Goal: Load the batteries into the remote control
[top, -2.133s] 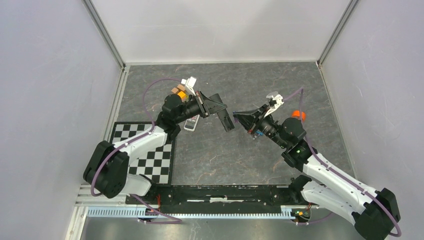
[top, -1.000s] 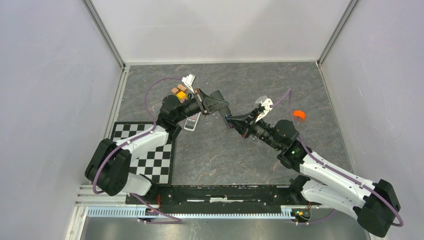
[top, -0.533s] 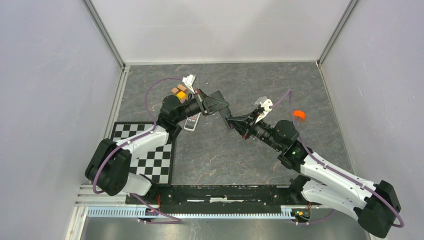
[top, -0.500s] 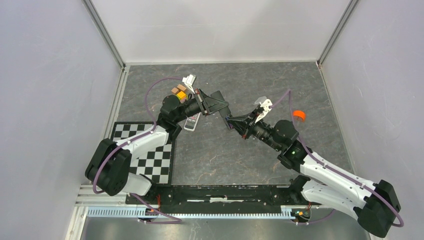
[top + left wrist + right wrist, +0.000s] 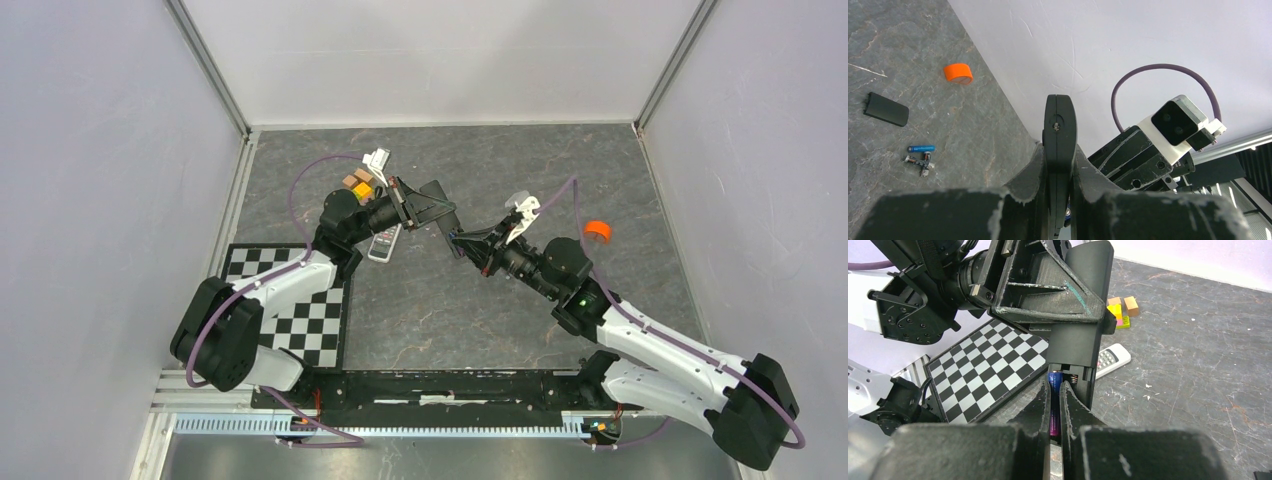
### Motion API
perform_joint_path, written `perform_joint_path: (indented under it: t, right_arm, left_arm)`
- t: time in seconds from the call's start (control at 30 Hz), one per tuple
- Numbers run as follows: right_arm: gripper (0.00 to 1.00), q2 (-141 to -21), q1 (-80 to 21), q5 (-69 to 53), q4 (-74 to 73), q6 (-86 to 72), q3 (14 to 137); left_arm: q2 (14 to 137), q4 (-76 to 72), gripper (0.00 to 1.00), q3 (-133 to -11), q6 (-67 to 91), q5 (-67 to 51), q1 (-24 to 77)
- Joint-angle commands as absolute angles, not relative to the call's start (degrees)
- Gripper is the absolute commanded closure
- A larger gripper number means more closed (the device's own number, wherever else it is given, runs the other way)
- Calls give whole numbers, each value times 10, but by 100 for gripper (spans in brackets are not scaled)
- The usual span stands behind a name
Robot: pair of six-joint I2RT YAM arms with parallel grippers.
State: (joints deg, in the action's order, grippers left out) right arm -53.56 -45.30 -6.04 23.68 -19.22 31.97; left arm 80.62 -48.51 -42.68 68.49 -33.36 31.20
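Mid-frame in the top view, the left gripper (image 5: pixel 437 215) is clenched on the black remote control (image 5: pixel 1075 347), and the right gripper (image 5: pixel 1058 402) pinches the purple battery (image 5: pixel 1054 415) into its open compartment — the blue battery (image 5: pixel 920 148) lies on the table (image 5: pixel 878 50), left in the left-wrist view.

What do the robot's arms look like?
Both the left arm and right arm have white shells with chunky black joints. A purple cable loops along each. The fingers are black, wedge-shaped and scuffed at the edges. A white camera block sits on each wrist, and a small green light glows on the right arm.
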Motion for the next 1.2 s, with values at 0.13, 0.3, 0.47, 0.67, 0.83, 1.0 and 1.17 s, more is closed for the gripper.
perform_joint_path:
  t: [0.13, 0.3, 0.47, 0.67, 0.83, 1.0, 1.17]
  right_arm:
    - [100, -564, -454, -33, 113, -196, 303]
    - [98, -558, -454, -46, 110, -201, 292]
    - [96, -567, -455, -36, 78, -210, 301]
    - [97, -614, -454, -17, 14, -214, 345]
    - [97, -637, -454, -26, -28, -203, 360]
    - [92, -637, -454, -25, -38, -195, 360]
    - [82, -628, -455, -11, -14, -192, 361]
  left_arm:
    - [761, -591, 98, -445, 710, -332, 311]
    - [756, -614, 98, -440, 720, -332, 310]
    - [749, -632, 98, -431, 722, -326, 310]
    - [749, -691, 98, -419, 724, -339, 310]
    - [754, -720, 98, -416, 731, -342, 310]
    - [755, -719, 98, -423, 740, -351, 310]
    - [755, -702, 98, -424, 750, -356, 309]
